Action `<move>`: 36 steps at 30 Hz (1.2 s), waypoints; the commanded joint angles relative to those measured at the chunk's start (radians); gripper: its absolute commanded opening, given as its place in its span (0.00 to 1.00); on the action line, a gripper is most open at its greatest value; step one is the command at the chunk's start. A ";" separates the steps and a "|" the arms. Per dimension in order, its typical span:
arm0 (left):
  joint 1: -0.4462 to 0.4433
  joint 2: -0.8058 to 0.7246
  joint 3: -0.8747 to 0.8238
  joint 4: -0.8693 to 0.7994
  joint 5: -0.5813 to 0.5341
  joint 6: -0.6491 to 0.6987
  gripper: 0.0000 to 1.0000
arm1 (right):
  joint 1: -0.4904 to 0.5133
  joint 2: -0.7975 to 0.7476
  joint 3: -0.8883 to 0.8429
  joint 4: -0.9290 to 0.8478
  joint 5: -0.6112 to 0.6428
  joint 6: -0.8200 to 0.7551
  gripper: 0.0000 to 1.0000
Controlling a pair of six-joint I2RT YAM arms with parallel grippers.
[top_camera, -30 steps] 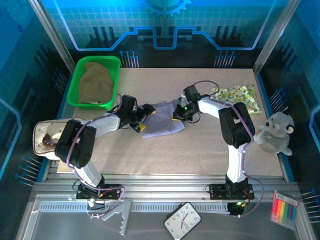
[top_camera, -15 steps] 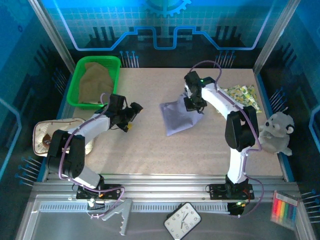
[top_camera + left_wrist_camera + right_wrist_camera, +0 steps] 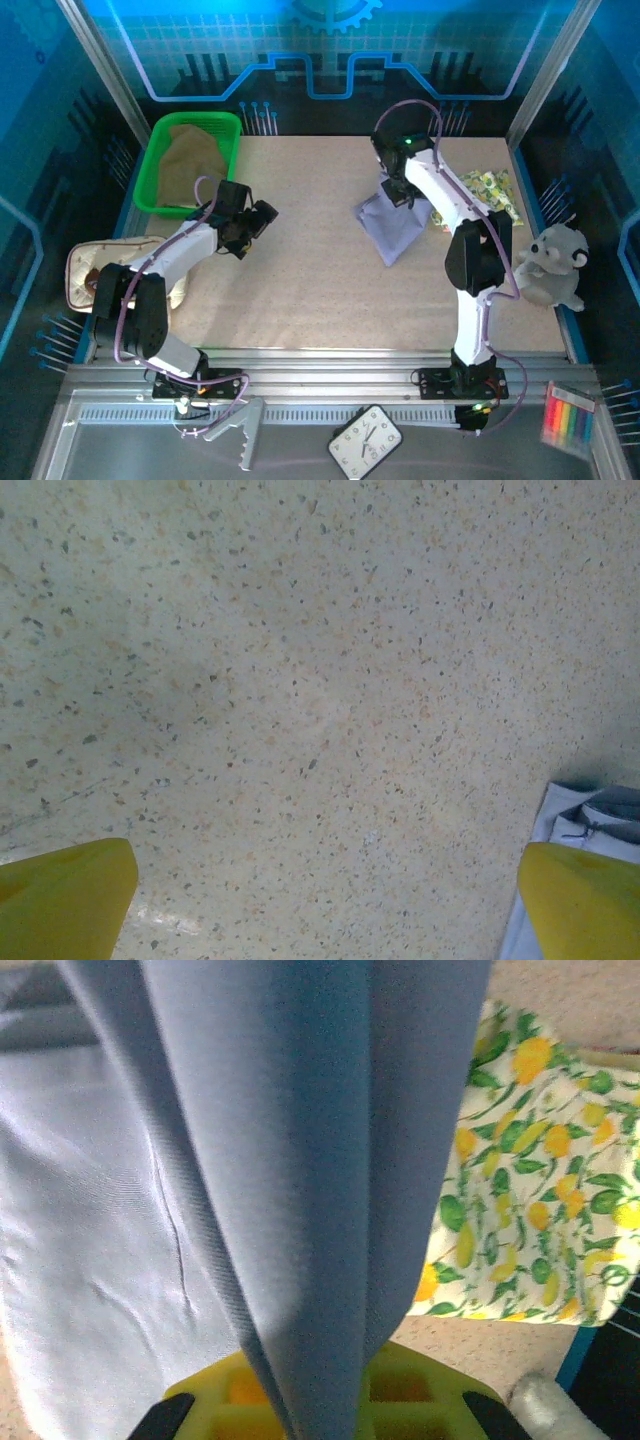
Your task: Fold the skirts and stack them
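Note:
The lavender-purple skirt (image 3: 388, 228) hangs bunched from my right gripper (image 3: 401, 192), which is shut on its upper edge while its lower part trails on the table. In the right wrist view the lavender cloth (image 3: 300, 1160) runs down into the gripper (image 3: 310, 1400). The pale yellow floral skirt (image 3: 483, 190) lies flat just right of it, also visible in the wrist view (image 3: 525, 1160). The olive-tan skirt (image 3: 190, 160) lies in the green basket (image 3: 160, 150). My left gripper (image 3: 252, 224) is open over bare table, its yellow fingertips (image 3: 60, 900) wide apart, with a lavender edge (image 3: 590, 815) far right.
A beige brown-trimmed pouch (image 3: 90, 275) sits at the table's left edge. A white plush toy (image 3: 550, 265) sits at the right edge. The speckled tabletop (image 3: 300, 290) stretches between the arms.
My left gripper has drawn back left from the lavender skirt. My right gripper has carried the skirt up and to the right, toward the floral skirt.

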 commanded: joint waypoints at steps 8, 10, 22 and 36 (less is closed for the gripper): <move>-0.004 -0.026 0.040 -0.040 -0.043 0.034 0.99 | -0.105 0.016 0.192 -0.092 -0.037 -0.052 0.00; -0.004 -0.018 0.047 -0.047 -0.044 0.032 0.99 | -0.118 0.020 0.212 -0.099 -0.046 -0.059 0.00; -0.004 0.043 0.108 -0.091 0.008 0.039 0.99 | -0.146 0.049 0.382 -0.163 -0.138 -0.049 0.00; -0.003 0.110 0.151 -0.115 0.077 0.037 0.99 | -0.300 0.017 0.433 -0.212 -0.251 -0.101 0.00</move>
